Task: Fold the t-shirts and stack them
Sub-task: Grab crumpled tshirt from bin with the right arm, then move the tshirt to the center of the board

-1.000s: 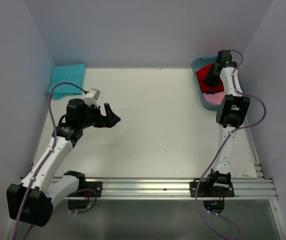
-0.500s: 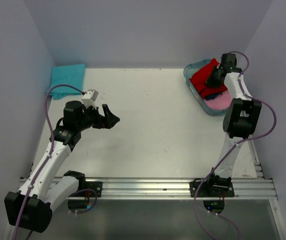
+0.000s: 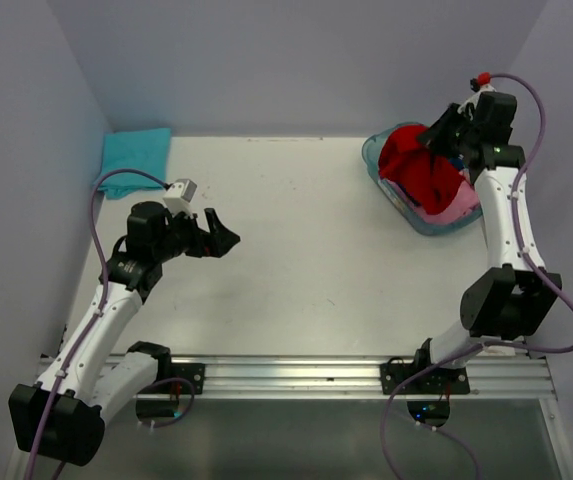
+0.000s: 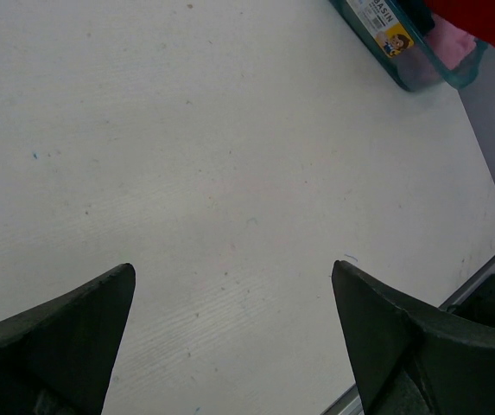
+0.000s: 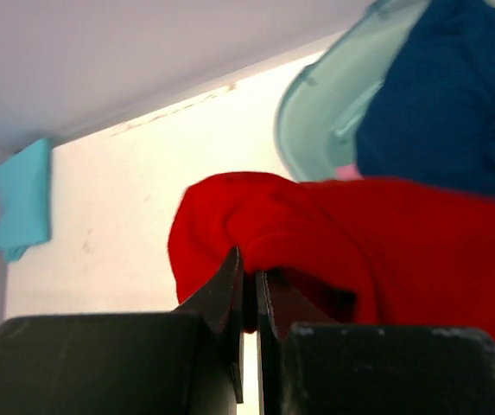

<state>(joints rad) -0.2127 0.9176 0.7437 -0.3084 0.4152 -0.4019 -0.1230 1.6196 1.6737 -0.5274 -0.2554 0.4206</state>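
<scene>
Pinched shut with the right gripper [image 5: 249, 278] on a thin fold of the red t-shirt [image 3: 421, 175], upper right of the overhead frame, and raised in a bunch over the teal basket [image 3: 374, 160]. Soft, light, limp cloth: sure to sag and drape from any single pinch, not likely to slide out, but apt to drag on the basket rim. Below it in the basket, a navy t-shirt [image 5: 437, 95] and a pink t-shirt [image 3: 461, 207]; hard to tell from the wrist view whether either is snagged on the red one. Better gripped at a shoulder or hem corner once spread on the table [image 3: 306, 260], ready for folding flat. Spread wide and holding nothing, the left gripper [image 4: 232, 277], left of centre above bare tabletop. Lying flat in the upper left corner, a turquoise t-shirt [image 3: 136, 155].
</scene>
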